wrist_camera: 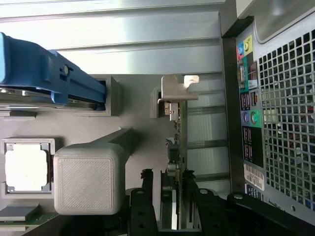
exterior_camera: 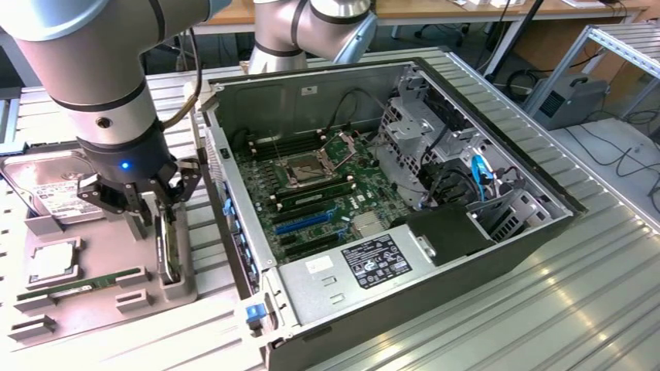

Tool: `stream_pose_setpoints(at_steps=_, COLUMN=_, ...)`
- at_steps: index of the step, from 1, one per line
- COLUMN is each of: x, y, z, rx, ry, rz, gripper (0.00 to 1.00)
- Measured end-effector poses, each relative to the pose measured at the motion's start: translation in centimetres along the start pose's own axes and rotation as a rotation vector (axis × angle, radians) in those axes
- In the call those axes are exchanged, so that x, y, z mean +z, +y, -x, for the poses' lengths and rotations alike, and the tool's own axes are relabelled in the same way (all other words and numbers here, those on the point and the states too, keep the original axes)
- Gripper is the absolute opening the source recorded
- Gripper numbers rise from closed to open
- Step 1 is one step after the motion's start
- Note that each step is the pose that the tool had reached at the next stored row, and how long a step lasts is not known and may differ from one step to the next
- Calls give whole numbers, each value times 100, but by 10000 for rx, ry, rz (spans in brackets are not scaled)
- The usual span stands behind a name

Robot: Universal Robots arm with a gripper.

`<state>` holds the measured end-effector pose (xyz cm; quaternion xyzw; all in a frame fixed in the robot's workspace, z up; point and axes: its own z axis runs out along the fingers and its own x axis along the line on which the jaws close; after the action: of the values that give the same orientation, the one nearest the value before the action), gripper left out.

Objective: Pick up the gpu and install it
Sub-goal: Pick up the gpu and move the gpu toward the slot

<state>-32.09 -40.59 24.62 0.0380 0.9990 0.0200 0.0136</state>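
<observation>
Straddling the upright gpu (wrist_camera: 177,132), the gripper (wrist_camera: 169,176) stands partly open.

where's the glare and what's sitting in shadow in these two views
wrist view: hard glare whitens the ribbed table beyond the gpu, while the gpu's near end sits in shadow; exterior view: even light, streaky sheen on the table, the computer case darker inside, a blue light glowing on the arm

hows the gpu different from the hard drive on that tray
The gpu stands on edge in its slot; the hard drive stands on edge too. The gpu is thin and dark; the hard drive is silver with a white label. Both sit on the grey tray.
</observation>
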Motion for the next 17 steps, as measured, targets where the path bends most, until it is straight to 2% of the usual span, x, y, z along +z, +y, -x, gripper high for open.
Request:
stream_pose_setpoints(at_steps=5, x=17, y=-1, z=-1, rx=-1, ry=0, rz=-1, gripper=37)
stream_pose_setpoints(at_steps=6, x=17, y=-1, z=-1, rx=0, ry=1, rz=-1, gripper=35)
stream_pose_setpoints(at_steps=7, x=17, y=-1, z=-1, rx=-1, ry=1, rz=-1, gripper=27)
stream_pose_setpoints(at_steps=14, x=17, y=-1, z=-1, rx=0, ry=1, rz=-1, gripper=27)
stream_pose_setpoints(at_steps=15, x=15, y=-45, z=2, rx=0, ry=1, rz=-1, gripper=41)
stream_pose_setpoints(at_steps=16, x=13, y=-89, z=5, rx=0, ry=1, rz=-2, gripper=41)
stream_pose_setpoints(at_steps=17, x=13, y=-89, z=6, rx=0, ry=1, rz=-2, gripper=41)
